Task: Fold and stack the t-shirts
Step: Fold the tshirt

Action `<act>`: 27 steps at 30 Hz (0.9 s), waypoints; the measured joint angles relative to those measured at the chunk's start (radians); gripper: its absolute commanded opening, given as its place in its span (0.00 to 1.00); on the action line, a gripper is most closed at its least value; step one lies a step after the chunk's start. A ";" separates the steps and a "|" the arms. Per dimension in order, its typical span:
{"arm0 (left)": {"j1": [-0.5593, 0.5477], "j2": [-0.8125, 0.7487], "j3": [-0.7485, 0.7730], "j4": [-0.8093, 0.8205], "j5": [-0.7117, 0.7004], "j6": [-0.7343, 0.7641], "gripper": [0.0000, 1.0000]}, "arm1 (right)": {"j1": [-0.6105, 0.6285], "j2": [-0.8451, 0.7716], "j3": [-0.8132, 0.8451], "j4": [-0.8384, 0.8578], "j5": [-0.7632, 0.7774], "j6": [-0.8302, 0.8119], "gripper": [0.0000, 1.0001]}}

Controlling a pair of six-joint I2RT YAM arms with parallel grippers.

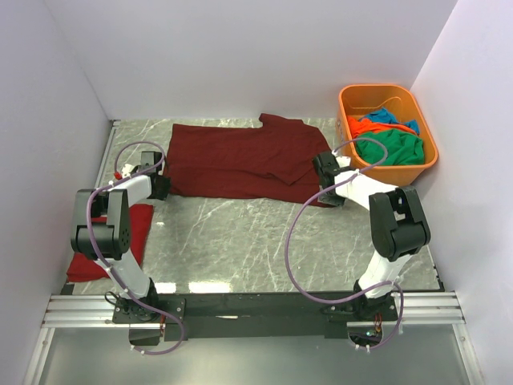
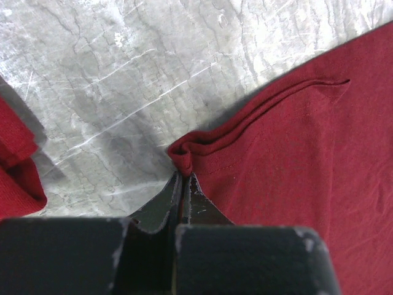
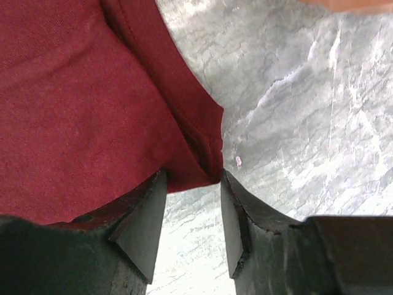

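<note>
A dark maroon t-shirt (image 1: 240, 156) lies spread flat across the back of the marble table (image 1: 240, 241). My left gripper (image 1: 160, 187) is at its near left corner. In the left wrist view its jaws (image 2: 185, 175) are shut on a folded hem corner of the maroon t-shirt (image 2: 288, 172). My right gripper (image 1: 325, 170) is at the shirt's near right corner. In the right wrist view the jaws (image 3: 193, 174) stand open, with the maroon t-shirt's (image 3: 80, 110) corner lying just at the fingertips, not pinched. A bright red t-shirt (image 1: 120, 233) lies folded at the near left, under my left arm.
An orange plastic tub (image 1: 377, 88) stands at the back right, holding green (image 1: 393, 148), orange and blue t-shirts. White walls close in the table on three sides. The bright red t-shirt's edge (image 2: 15, 166) shows left of the left fingers.
</note>
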 measured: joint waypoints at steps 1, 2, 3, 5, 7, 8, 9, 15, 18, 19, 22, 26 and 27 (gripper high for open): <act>0.000 0.000 0.000 0.000 0.000 0.000 0.01 | 0.000 0.000 0.001 0.003 0.000 -0.005 0.45; 0.000 0.000 0.000 0.000 0.000 0.000 0.01 | 0.000 0.001 0.002 0.005 0.000 -0.010 0.44; 0.000 0.000 0.000 0.000 0.000 0.000 0.01 | 0.000 0.003 0.006 0.004 0.000 -0.013 0.43; 0.000 0.000 0.000 0.000 0.000 0.003 0.01 | 0.000 0.016 0.023 0.006 -0.001 -0.026 0.36; 0.000 0.000 0.000 0.000 0.000 0.005 0.01 | 0.000 0.028 0.033 0.012 -0.001 -0.030 0.23; 0.000 0.000 0.000 0.000 0.000 0.006 0.01 | 0.000 0.030 0.034 0.014 -0.001 -0.033 0.17; 0.000 0.000 0.000 0.000 0.000 0.007 0.01 | 0.000 0.030 0.034 0.013 -0.001 -0.036 0.11; 0.000 0.000 0.000 -0.001 0.000 0.007 0.01 | 0.000 0.029 0.045 -0.005 0.015 -0.032 0.00; 0.000 0.000 0.000 -0.006 -0.001 0.006 0.01 | 0.000 0.026 0.067 -0.034 0.046 -0.029 0.00; 0.000 0.000 0.000 -0.008 -0.001 0.006 0.01 | 0.000 0.024 0.074 -0.041 0.058 -0.028 0.00; 0.000 0.000 0.000 -0.015 -0.005 0.005 0.01 | 0.000 0.013 0.092 -0.063 0.095 -0.026 0.00; 0.000 -0.002 0.000 -0.024 -0.018 0.003 0.01 | 0.000 0.003 0.097 -0.077 0.130 -0.024 0.00; 0.000 -0.003 0.000 -0.028 -0.021 0.002 0.01 | 0.000 0.003 0.097 -0.080 0.132 -0.024 0.02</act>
